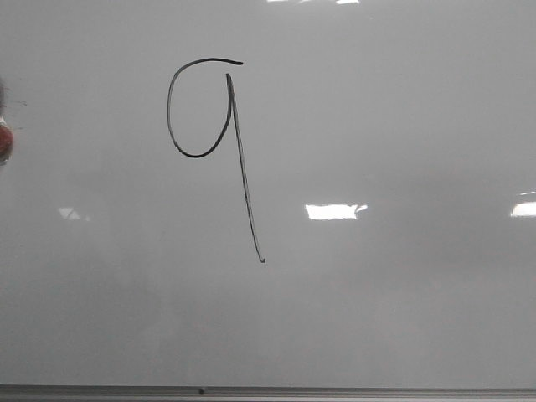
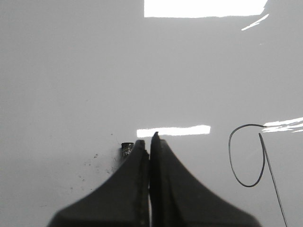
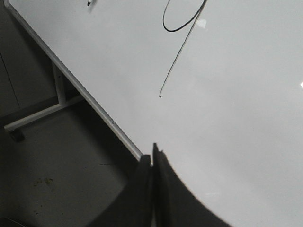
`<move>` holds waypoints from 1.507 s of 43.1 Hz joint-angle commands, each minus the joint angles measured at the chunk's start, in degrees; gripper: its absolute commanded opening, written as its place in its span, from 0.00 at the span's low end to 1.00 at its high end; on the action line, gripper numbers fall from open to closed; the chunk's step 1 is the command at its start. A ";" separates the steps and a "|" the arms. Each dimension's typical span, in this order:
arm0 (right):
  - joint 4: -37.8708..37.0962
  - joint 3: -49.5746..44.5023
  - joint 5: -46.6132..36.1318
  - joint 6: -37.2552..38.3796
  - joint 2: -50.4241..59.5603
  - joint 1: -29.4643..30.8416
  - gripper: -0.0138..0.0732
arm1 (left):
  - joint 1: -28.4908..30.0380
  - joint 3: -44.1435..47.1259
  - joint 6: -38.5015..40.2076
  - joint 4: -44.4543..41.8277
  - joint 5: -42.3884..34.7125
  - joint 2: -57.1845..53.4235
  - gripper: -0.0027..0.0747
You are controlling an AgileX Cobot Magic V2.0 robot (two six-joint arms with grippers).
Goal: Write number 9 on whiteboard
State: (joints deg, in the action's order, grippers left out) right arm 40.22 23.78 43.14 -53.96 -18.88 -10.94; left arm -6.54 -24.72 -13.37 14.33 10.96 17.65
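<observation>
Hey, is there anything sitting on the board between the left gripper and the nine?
Nothing visible does. In the left wrist view, bare whiteboard lies between the left gripper and the number 9. A small dark object shows beside the fingers, on the side away from the 9, so it is not in the way.
</observation>
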 commanded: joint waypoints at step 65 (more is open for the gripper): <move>2.25 1.41 -2.56 -0.08 -0.54 0.39 0.09 | 4.98 23.67 12.79 -12.77 -6.30 -18.86 0.01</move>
State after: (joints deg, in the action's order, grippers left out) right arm 40.33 23.78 43.14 -53.96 -18.88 -10.94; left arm -1.81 -1.55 -1.29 1.49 10.46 -0.37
